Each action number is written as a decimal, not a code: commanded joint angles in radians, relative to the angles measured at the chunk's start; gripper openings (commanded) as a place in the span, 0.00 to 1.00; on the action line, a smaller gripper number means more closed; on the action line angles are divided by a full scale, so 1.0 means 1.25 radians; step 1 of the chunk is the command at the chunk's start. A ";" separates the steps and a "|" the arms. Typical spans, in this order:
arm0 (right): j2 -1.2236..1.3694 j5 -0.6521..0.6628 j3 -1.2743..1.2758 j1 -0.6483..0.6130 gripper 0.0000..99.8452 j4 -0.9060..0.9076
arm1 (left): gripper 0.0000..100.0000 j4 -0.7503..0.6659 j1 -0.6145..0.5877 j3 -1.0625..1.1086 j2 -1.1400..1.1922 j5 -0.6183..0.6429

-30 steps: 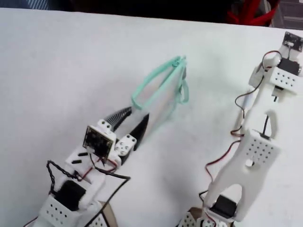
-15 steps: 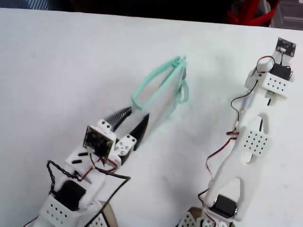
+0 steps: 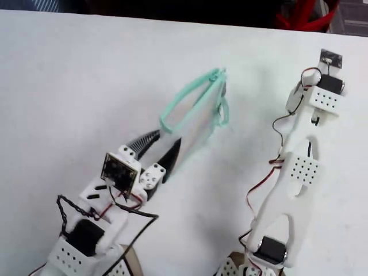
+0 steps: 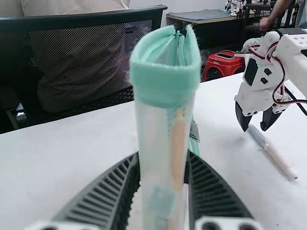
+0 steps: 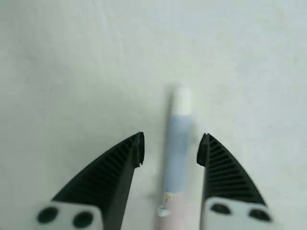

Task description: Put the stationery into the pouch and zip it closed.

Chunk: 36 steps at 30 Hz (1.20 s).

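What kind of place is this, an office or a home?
Probably an office or a lab workroom: a black mesh office chair stands behind the white table, and another desk shows farther back in the room.

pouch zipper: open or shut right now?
Open. In the high view the pouch gapes, its teal edges standing apart in a loop. The left gripper clamps its other end.

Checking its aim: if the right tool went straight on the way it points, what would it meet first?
The right tool would likely meet the pen first, lying on the table in line between its open jaws; how far off is unclear.
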 commanded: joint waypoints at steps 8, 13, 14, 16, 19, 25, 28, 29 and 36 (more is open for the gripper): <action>0.028 0.009 -0.025 0.018 0.13 -0.013 | 0.15 0.001 -0.007 -0.009 0.003 0.000; 0.036 0.009 -0.049 0.024 0.02 -0.026 | 0.15 0.001 -0.007 -0.009 0.003 0.000; 0.036 0.009 -0.050 0.025 0.03 -0.033 | 0.15 0.001 -0.007 -0.009 0.003 0.000; 0.035 0.009 -0.059 0.034 0.02 -0.035 | 0.15 0.001 -0.006 -0.007 0.003 0.000; 0.028 0.009 -0.059 0.036 0.02 -0.026 | 0.15 0.001 -0.007 -0.006 0.003 0.000; -0.015 0.009 -0.140 0.036 0.02 0.080 | 0.15 0.001 -0.007 -0.009 0.003 0.000; -0.042 0.009 -0.195 0.037 0.02 0.093 | 0.15 0.001 -0.007 -0.009 0.003 0.000; -0.053 0.009 -0.200 0.042 0.02 0.093 | 0.15 0.001 -0.007 -0.009 0.003 0.000; -0.152 0.009 -0.117 0.071 0.02 0.095 | 0.15 0.001 -0.007 -0.009 0.003 0.000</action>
